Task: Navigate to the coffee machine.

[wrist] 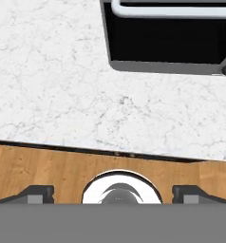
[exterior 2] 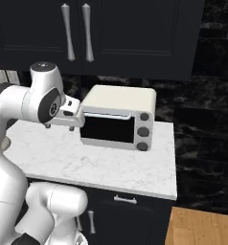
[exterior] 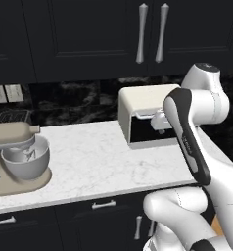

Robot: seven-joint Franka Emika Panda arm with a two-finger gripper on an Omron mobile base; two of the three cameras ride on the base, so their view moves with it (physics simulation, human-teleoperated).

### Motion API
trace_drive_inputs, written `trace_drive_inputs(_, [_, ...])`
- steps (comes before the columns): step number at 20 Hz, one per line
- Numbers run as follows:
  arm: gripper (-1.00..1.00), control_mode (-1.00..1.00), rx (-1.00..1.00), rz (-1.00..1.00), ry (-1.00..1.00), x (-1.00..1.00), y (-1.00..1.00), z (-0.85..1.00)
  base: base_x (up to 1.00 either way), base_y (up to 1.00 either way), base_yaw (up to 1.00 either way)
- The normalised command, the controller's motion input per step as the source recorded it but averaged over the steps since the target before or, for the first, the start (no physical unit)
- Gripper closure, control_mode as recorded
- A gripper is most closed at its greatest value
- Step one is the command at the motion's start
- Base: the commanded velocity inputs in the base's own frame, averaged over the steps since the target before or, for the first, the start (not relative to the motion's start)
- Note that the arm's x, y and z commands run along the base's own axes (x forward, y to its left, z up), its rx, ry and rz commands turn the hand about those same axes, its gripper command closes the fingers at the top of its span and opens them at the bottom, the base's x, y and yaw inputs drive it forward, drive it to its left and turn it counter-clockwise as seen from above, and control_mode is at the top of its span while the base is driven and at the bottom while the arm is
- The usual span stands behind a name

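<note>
Coffee machine not sighted; the base faces a cream toaster oven (exterior 2: pixel 118 117) on the marble counter (exterior: pixel 99 162). Judgement: drive on along the counter, arm tucked. Gripper (wrist: pixel 114 195) wide open, holding nothing. The stand mixer (exterior: pixel 15 157) bowl (exterior: pixel 25 159) contains its beater.

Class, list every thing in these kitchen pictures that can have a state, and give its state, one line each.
Toaster oven: door shut, upright on the counter.
Upper cabinet doors: shut.
Drawer under the counter: shut.
Stand mixer: head down over its bowl.
Gripper: open, holding nothing, above the counter edge.
</note>
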Motion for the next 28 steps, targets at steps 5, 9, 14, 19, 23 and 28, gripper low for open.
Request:
trace_drive_inputs(5, [-1.0,1.0,0.0,0.0,0.0,0.0,0.0,0.0,-0.57,0.03,0.0])
trace_drive_inputs(9, [-1.0,1.0,0.0,0.0,0.0,0.0,0.0,0.0,-0.39,0.3,0.05])
trace_drive_inputs(14, [-1.0,1.0,0.0,0.0,0.0,0.0,0.0,0.0,-0.02,0.56,0.53])
trace_drive_inputs(19, [-1.0,1.0,0.0,0.0,0.0,0.0,0.0,0.0,-0.03,0.56,0.95])
trace_drive_inputs(23, [-1.0,1.0,0.0,0.0,0.0,0.0,0.0,0.0,0.0,0.27,1.0])
trace_drive_inputs(28, [-1.0,1.0,0.0,0.0,0.0,0.0,0.0,0.0,0.0,0.08,0.82])
